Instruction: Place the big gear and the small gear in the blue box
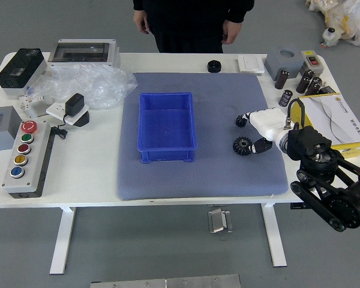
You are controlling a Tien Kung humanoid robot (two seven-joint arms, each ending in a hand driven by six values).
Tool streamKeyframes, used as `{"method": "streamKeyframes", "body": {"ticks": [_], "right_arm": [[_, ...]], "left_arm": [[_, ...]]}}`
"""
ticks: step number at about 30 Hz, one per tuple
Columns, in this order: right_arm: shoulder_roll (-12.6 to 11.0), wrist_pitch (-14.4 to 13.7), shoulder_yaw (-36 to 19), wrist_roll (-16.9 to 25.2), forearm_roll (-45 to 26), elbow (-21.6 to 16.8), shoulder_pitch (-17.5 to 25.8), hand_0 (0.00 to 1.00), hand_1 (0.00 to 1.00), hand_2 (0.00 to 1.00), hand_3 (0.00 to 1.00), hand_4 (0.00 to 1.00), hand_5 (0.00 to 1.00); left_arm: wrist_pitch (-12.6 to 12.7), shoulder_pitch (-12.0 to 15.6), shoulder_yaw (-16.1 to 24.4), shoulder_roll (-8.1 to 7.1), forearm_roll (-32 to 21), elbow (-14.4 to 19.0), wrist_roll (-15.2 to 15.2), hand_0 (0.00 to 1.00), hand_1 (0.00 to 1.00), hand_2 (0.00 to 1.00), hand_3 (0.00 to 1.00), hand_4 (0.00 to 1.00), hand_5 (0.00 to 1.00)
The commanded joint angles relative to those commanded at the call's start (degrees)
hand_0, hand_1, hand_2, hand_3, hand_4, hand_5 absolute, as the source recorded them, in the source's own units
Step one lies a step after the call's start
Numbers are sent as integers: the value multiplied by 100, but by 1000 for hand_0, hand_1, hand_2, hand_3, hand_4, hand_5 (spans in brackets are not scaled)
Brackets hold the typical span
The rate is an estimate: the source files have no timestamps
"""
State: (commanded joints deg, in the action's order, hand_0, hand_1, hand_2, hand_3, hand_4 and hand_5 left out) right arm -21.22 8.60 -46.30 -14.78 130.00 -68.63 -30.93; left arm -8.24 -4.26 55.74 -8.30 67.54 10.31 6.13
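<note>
Since the large black toothed gear [240, 146] lies outside the blue plastic box [165, 129], your white-and-black right hand [266, 125] opens wide beside it, presumably to grasp.

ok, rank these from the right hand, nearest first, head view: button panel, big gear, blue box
1. Big gear: just left of the right hand, on the mat
2. Blue box: farther left, also on the mat
3. Button panel: far left, off the mat
</note>
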Motion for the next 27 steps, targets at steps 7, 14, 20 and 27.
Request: {"method": "streamKeyframes", "body": {"ticks": [7, 14, 20, 27], "right_arm": [[4, 140, 88, -8, -29, -30, -22, 744, 662, 762, 844, 835, 199], [-99, 294, 110, -22, -246, -127, -180, 745, 664, 764, 848, 837, 203], [-276, 532, 68, -80, -457, -318, -364, 746, 665, 762, 847, 840, 208], [-313, 758, 51, -185, -624, -579, -355, 745, 665, 761, 847, 843, 217]], "left_arm": [[-4, -4, 14, 2, 12, 0, -1, 851, 820, 799, 823, 680, 302], [-5, 3, 48, -7, 22, 0, 9, 851, 821, 799, 823, 681, 302], [-11, -7, 82, -26, 43, 0, 11, 851, 821, 799, 823, 680, 302], [-12, 10, 62, -44, 32, 0, 17, 851, 820, 799, 823, 680, 302]]}}
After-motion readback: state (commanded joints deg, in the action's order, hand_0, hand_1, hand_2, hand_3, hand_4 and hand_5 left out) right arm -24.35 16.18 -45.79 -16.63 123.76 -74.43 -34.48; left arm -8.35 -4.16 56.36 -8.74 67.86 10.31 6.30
